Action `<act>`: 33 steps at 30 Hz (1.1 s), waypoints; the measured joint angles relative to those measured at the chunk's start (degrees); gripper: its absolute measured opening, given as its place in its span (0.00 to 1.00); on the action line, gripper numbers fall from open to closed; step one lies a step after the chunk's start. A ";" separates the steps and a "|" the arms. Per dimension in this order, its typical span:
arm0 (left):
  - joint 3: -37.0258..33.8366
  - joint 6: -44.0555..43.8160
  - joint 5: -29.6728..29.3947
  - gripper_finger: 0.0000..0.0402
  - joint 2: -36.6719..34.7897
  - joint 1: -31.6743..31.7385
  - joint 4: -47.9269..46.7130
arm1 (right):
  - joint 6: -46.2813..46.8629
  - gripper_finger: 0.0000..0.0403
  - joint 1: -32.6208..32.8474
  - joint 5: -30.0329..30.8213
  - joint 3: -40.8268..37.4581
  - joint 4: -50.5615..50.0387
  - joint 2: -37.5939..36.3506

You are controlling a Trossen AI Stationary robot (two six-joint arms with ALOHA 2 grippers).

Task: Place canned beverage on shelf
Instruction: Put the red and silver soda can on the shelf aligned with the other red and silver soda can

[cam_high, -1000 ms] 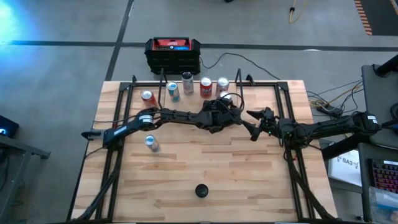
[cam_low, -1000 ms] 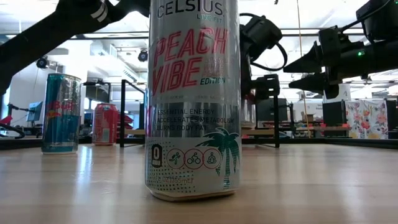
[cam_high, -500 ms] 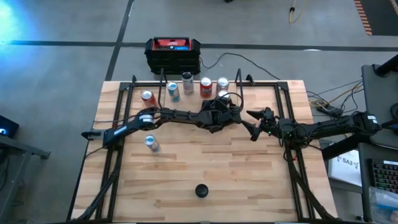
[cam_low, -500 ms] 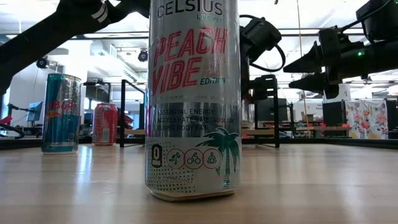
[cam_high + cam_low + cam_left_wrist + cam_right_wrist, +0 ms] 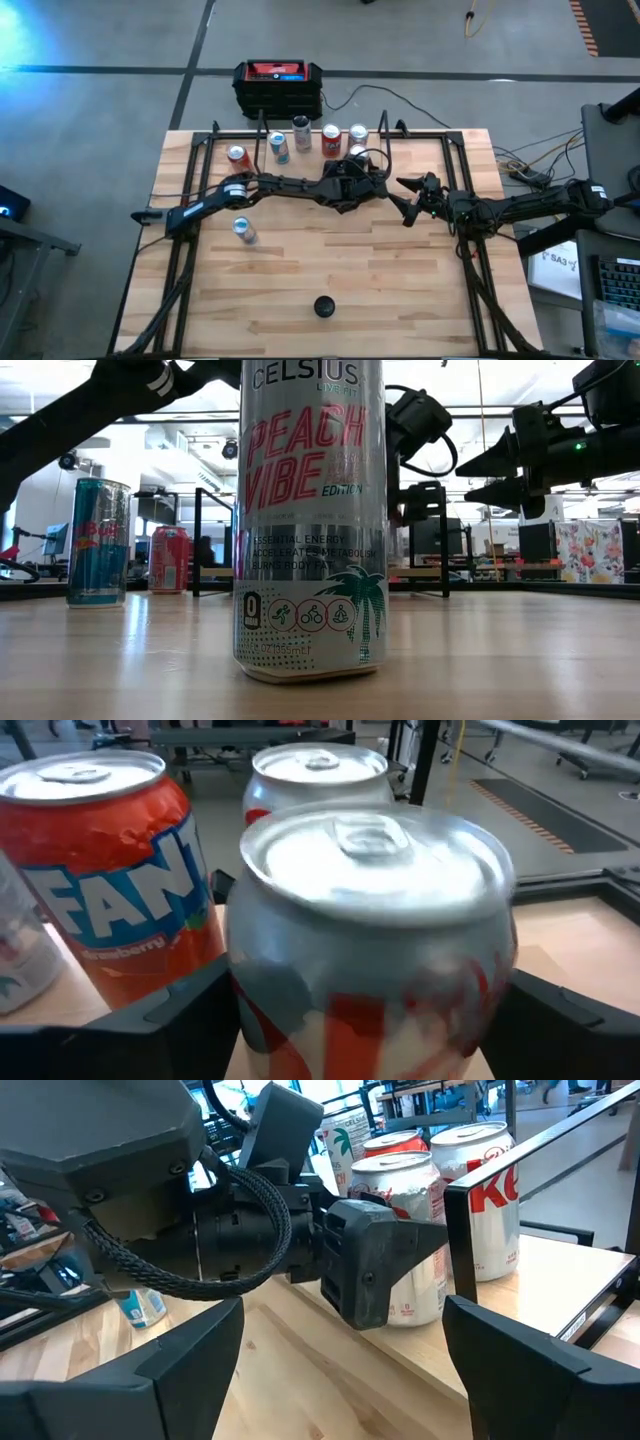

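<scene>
Left wrist view: left gripper (image 5: 365, 1010) brackets white-red can (image 5: 370, 940), upright on shelf (image 5: 560, 935) beside Fanta can (image 5: 100, 860); cannot tell whether still gripping. Right gripper (image 5: 408, 200) spread, empty. Can: rigid, slick, probably heavy; grip mid-body.

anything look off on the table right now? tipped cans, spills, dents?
Nothing stands out. Every can in view is upright, including the Celsius can, the blue can and the Fanta can. No spills show. The left hand straddles a red-and-white can by the shelf; the can's wall looks intact.
</scene>
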 joint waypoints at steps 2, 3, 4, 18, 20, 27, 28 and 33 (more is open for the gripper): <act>0.00 -0.01 -0.59 0.83 -0.15 -0.03 0.07 | 0.01 0.81 0.01 0.00 0.00 0.00 0.00; 0.01 0.00 -0.67 0.84 -0.24 -0.04 0.36 | 0.01 0.81 0.00 0.00 0.00 0.00 0.00; 0.01 0.00 -0.68 0.86 -0.31 -0.04 0.32 | 0.00 0.81 0.00 -0.01 0.00 0.00 0.00; 0.02 0.00 -2.06 0.98 -0.31 -2.15 -0.03 | 0.01 0.81 -0.01 0.01 0.00 0.00 0.00; 0.02 0.19 -3.10 0.99 -0.31 -2.42 -0.07 | 0.01 0.81 0.00 -0.01 0.00 0.00 0.00; 0.02 0.42 -4.51 0.99 -0.30 -2.80 -0.36 | 0.00 0.81 -0.01 -0.01 0.00 0.00 0.00; 0.02 0.46 -4.51 0.99 -0.31 -2.78 -0.44 | 0.00 0.81 -0.01 0.01 0.00 0.00 0.00; 0.02 -0.23 -5.10 0.99 -0.40 -2.62 -4.15 | 0.00 0.81 -0.01 -0.01 0.00 0.00 0.00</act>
